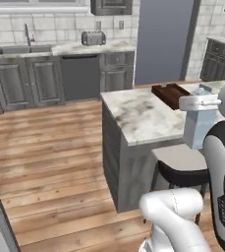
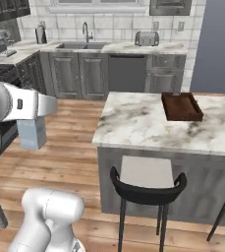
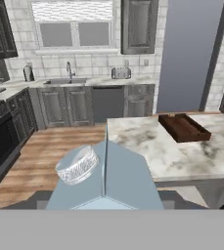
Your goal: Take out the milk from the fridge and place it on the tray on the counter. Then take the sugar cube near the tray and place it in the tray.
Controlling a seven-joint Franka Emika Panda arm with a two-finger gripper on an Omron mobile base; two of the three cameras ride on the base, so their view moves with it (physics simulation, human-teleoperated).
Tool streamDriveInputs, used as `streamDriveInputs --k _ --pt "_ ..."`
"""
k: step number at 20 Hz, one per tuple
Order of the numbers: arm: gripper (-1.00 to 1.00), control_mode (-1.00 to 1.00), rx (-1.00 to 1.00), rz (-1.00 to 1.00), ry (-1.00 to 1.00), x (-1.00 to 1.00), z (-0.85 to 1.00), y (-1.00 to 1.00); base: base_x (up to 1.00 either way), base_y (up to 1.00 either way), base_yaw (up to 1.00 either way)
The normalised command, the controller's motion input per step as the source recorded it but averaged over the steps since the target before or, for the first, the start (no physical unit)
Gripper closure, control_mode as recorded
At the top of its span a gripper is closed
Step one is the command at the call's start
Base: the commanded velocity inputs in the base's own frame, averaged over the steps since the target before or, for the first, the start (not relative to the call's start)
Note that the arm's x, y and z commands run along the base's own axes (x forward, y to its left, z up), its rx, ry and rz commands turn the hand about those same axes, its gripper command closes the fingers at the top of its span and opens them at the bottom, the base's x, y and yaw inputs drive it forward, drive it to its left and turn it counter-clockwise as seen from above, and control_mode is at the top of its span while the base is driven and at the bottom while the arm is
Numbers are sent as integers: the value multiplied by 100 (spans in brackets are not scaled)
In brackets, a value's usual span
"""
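Observation:
The milk (image 1: 200, 129) is a pale blue-grey carton hanging under my white hand, with my gripper (image 1: 199, 114) shut on its upper part. From the right base the milk (image 2: 32, 133) hangs over the wooden floor, left of the counter (image 2: 138, 123). The hand view looks down on the milk's gabled top and ribbed cap (image 3: 77, 165), which hide my fingers. The dark brown tray (image 1: 170, 94) (image 2: 182, 107) (image 3: 184, 128) lies with nothing in it on the counter's far side (image 1: 138, 115). A plain blue-grey panel stands beyond it. I cannot make out the sugar cube.
A black stool with a grey seat (image 1: 182, 165) (image 2: 146, 178) stands at the counter's near side. Along the back wall run grey cabinets with a sink (image 2: 79, 46) and a toaster (image 1: 93, 38). A black oven (image 3: 1, 134) is at the left.

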Motion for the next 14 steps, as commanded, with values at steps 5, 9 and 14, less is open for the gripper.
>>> streamDriveInputs --k 5,9,14 --pt "100 100 0 0 0 0 0 0 -94 -100 -7" --pt "100 100 0 0 0 0 0 0 -69 -100 2" --pt "100 100 0 0 0 0 0 0 -8 -100 13"
